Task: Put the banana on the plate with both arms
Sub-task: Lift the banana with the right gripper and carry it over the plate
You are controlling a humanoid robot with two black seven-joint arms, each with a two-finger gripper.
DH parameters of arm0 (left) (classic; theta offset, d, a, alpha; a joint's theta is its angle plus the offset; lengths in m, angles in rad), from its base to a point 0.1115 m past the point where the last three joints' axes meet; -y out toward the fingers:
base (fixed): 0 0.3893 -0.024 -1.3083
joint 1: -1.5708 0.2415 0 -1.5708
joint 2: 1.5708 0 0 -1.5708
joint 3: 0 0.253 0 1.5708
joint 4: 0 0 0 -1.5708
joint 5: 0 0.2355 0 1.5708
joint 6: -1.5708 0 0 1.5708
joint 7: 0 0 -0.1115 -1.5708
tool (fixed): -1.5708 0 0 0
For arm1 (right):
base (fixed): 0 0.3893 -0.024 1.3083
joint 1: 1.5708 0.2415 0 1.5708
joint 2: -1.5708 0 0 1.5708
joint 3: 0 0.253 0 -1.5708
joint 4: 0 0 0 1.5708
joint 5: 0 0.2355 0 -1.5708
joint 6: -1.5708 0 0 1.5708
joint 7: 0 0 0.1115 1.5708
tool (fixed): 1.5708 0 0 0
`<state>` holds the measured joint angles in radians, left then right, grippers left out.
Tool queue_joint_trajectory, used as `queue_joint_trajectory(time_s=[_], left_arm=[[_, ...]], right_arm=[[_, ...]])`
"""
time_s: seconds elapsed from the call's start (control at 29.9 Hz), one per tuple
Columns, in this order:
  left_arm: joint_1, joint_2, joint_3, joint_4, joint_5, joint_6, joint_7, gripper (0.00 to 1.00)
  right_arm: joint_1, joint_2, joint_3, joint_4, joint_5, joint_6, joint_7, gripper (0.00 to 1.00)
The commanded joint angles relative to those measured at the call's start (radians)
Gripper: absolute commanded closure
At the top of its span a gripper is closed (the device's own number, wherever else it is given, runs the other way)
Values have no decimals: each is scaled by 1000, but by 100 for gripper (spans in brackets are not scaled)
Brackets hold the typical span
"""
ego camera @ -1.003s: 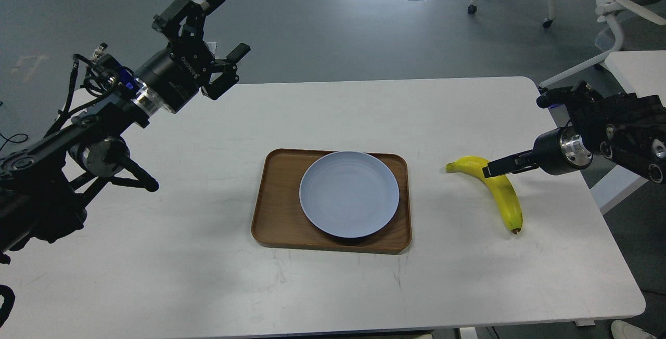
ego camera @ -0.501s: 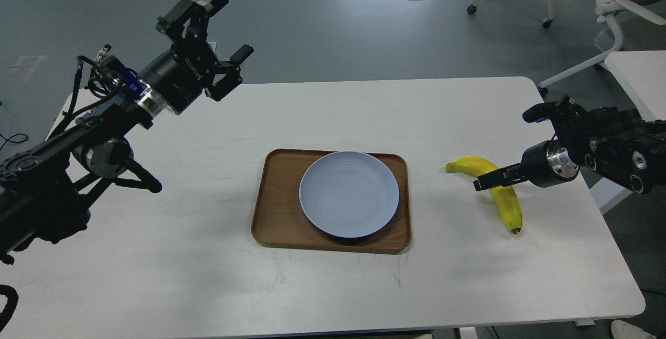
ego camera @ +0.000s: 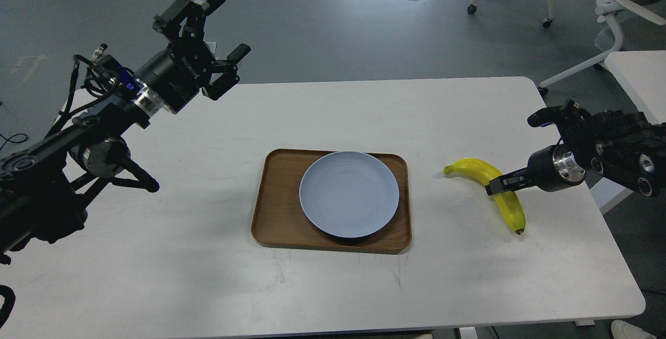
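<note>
Right of the round pale-blue plate [ego camera: 349, 194], the curved yellow banana [ego camera: 489, 189] runs diagonally, dark tip nearest; slightly shifted. Right gripper [ego camera: 495, 186] at its middle, grip indeterminate; left gripper [ego camera: 213, 35] spread.

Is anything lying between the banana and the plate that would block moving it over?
Nothing visible. Only bare table separates the banana from the plate; the plate sits on a wooden tray whose low rim must be cleared. The right gripper is already at the banana.
</note>
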<state>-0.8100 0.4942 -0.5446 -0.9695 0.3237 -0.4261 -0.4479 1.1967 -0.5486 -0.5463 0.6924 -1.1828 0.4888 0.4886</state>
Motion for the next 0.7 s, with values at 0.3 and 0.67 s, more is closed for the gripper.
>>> queue_joint_trajectory(time_s=[0.3, 0.67], left_arm=[[-3, -2, -5, -3, 1, -2, 0, 2], [-3, 1, -12, -3, 0, -2, 0, 2]], right_arm=[[211, -125, 2, 180, 0, 0, 0, 80], [343, 88, -1, 187, 115, 0, 0, 79]])
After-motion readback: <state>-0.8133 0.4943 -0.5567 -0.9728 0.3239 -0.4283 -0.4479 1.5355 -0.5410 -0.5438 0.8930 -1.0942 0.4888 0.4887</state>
